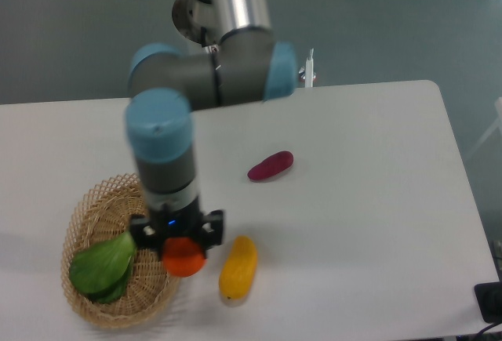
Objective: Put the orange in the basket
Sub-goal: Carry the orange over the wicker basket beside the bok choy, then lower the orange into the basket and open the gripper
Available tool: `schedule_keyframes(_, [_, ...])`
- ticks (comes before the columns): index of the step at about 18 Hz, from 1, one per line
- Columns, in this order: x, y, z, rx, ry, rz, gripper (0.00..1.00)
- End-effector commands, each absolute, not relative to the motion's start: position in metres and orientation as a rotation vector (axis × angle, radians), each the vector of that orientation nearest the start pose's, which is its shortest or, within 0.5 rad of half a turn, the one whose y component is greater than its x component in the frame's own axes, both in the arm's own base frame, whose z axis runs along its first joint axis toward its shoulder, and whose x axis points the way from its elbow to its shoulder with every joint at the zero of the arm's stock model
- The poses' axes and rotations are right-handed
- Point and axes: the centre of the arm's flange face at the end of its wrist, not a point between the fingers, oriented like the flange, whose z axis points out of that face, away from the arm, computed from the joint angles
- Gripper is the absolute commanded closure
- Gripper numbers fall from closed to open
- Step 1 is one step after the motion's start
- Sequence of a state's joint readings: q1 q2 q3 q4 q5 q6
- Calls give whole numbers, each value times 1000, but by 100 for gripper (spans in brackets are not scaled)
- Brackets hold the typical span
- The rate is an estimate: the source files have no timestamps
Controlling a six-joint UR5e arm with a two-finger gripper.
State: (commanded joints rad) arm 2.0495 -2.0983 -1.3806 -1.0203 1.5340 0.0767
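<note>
The claw (183,248) points straight down from the arm (161,149) and is clamped on the orange (184,258), its two dark fingers pressed against the fruit's left and right sides. The fingers are spread only as wide as the orange itself, and nothing else touches them. The orange hangs in the claw at the right edge of the basket (94,204), over or just beside the rim (from this angle it is hard to tell which side of the rim it sits above). The basket lies at the front left of the white tabletop (361,200), and green leaves (102,266) lie inside it, on its left half, just left of the claw. A long yellow fruit (238,269) lies on the tabletop just right of the orange, close to it but apart. A purple sweet potato (271,166) lies farther back and to the right, well apart from the claw and the basket.
</note>
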Motion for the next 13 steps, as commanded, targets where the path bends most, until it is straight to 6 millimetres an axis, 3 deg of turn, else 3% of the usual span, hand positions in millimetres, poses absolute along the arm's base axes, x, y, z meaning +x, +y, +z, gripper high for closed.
schedule_keyframes(2, [-190, 696, 305, -2879, -544, 32, 37])
schedule_keyframes(5, [-189, 711, 272, -2854, -519, 47, 37])
schedule_keyframes(6, [-176, 717, 266, -2852, -492, 45, 37])
schedule_keyframes(13, [-164, 714, 249, -2884, -485, 24, 37])
